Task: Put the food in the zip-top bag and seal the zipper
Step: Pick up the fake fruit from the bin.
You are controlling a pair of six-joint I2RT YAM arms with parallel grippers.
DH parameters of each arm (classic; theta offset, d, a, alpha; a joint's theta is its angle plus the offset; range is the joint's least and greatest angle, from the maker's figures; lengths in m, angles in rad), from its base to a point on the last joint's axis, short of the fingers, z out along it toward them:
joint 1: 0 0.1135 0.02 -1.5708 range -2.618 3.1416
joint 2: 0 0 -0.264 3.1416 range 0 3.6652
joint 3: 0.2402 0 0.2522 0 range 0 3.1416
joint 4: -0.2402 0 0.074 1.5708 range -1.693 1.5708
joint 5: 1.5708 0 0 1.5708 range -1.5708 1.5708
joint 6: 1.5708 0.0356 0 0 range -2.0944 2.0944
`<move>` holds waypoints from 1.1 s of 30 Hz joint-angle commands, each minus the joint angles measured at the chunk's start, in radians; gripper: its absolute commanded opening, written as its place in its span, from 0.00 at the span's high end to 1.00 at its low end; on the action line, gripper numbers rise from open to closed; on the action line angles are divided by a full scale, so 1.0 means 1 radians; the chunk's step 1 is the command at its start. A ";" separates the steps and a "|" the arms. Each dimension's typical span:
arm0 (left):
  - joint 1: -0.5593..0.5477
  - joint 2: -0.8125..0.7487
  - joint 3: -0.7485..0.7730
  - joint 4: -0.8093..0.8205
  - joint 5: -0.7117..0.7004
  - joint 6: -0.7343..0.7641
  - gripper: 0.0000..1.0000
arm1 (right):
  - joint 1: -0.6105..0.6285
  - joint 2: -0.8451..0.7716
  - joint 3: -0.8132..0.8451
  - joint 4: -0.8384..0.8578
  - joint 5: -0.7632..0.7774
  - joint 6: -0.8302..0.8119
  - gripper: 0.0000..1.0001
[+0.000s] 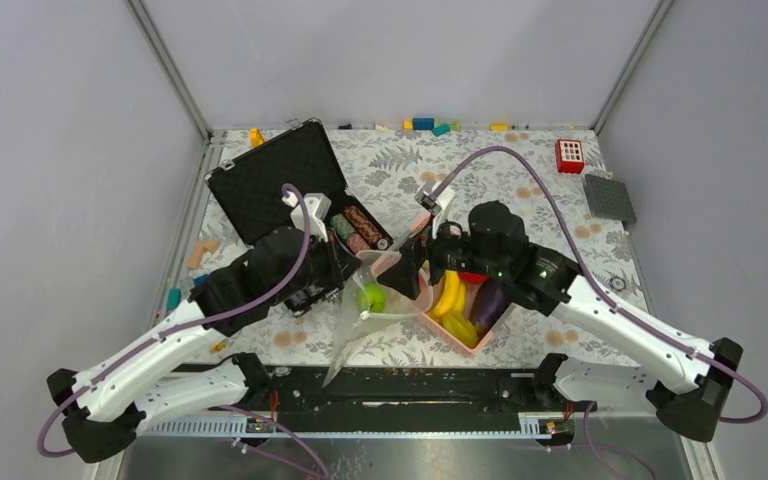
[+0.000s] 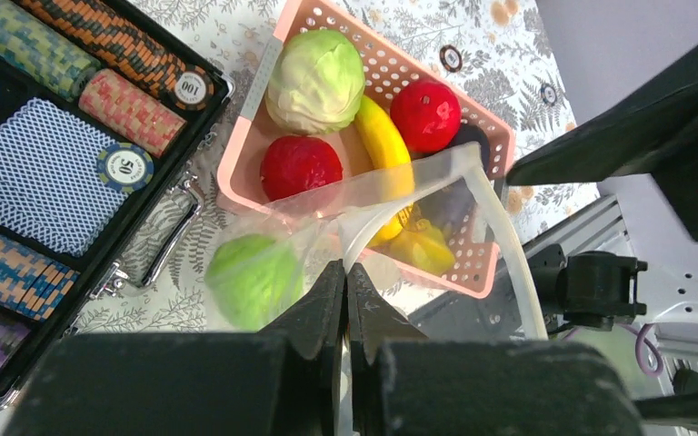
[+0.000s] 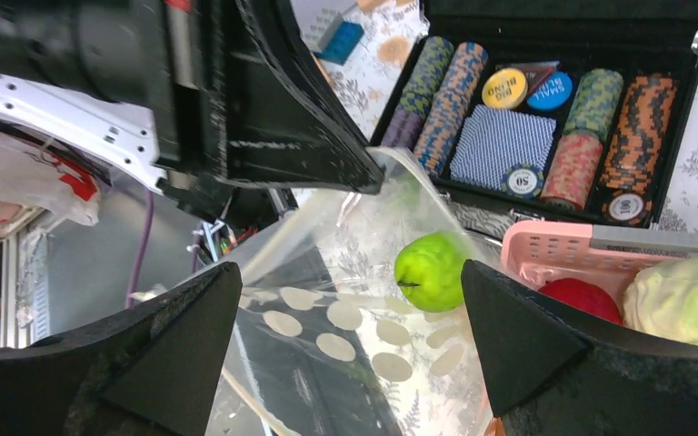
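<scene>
The clear zip-top bag (image 1: pixel 358 325) lies between the arms with its mouth held up. A green apple (image 1: pixel 371 297) sits inside it, also seen in the left wrist view (image 2: pixel 253 277) and the right wrist view (image 3: pixel 432 271). My left gripper (image 2: pixel 345 277) is shut on the bag's mouth edge; the pale zipper (image 2: pixel 509 245) curves away to the right. My right gripper (image 3: pixel 350 336) is open and empty over the bag's mouth. The pink basket (image 2: pixel 245 173) holds a cabbage (image 2: pixel 315 80), two red apples (image 2: pixel 300 166), bananas (image 2: pixel 382 136) and a dark eggplant (image 2: pixel 468 136).
An open black case (image 1: pixel 275 180) with poker chips (image 2: pixel 127 113) stands just left of the bag. A red block (image 1: pixel 569 155), a grey baseplate (image 1: pixel 609 197) and small bricks lie along the far edge. The black rail (image 1: pixel 410 385) runs along the table's near edge.
</scene>
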 commanded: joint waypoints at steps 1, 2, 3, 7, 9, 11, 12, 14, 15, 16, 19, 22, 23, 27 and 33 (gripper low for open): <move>0.006 -0.004 -0.013 0.091 0.057 0.016 1.00 | -0.003 -0.065 -0.020 0.070 0.040 0.042 0.00; 0.007 -0.002 -0.015 0.093 0.054 0.016 1.00 | -0.003 -0.082 -0.027 0.069 0.079 0.047 0.00; 0.007 -0.003 -0.016 0.092 0.052 0.017 1.00 | -0.003 -0.098 -0.036 0.063 0.124 0.045 0.01; 0.006 -0.016 -0.016 0.092 0.051 0.024 1.00 | -0.005 -0.165 -0.061 -0.052 0.372 0.051 0.02; 0.007 -0.027 -0.009 0.089 0.056 0.032 1.00 | -0.014 -0.179 -0.062 -0.159 0.501 0.046 0.02; 0.007 -0.038 -0.006 0.081 0.059 0.039 1.00 | -0.027 -0.180 -0.073 -0.263 0.643 0.057 0.02; 0.005 -0.043 -0.008 0.079 0.056 0.043 1.00 | -0.039 -0.179 -0.086 -0.301 0.694 0.065 0.02; 0.007 -0.050 -0.016 0.079 0.044 0.047 1.00 | -0.079 -0.170 -0.117 -0.372 0.756 0.113 0.02; 0.006 -0.053 -0.019 0.080 0.041 0.048 1.00 | -0.108 -0.165 -0.135 -0.388 0.761 0.139 0.02; 0.006 -0.053 -0.021 0.080 0.040 0.048 1.00 | -0.140 -0.155 -0.154 -0.389 0.742 0.168 0.02; 0.006 -0.058 -0.032 0.094 0.042 0.050 1.00 | -0.203 -0.114 -0.199 -0.340 0.687 0.179 0.02; 0.006 -0.060 -0.055 0.121 0.040 0.050 1.00 | -0.210 -0.046 -0.216 -0.260 0.716 0.154 0.02; 0.006 -0.060 -0.064 0.132 0.043 0.048 1.00 | -0.213 -0.021 -0.216 -0.239 0.723 0.146 0.02; 0.006 -0.056 -0.083 0.150 0.046 0.038 1.00 | -0.226 0.103 -0.185 -0.216 0.764 0.143 0.02; 0.006 -0.059 -0.092 0.164 0.050 0.038 1.00 | -0.232 0.202 -0.170 -0.242 0.735 0.186 0.06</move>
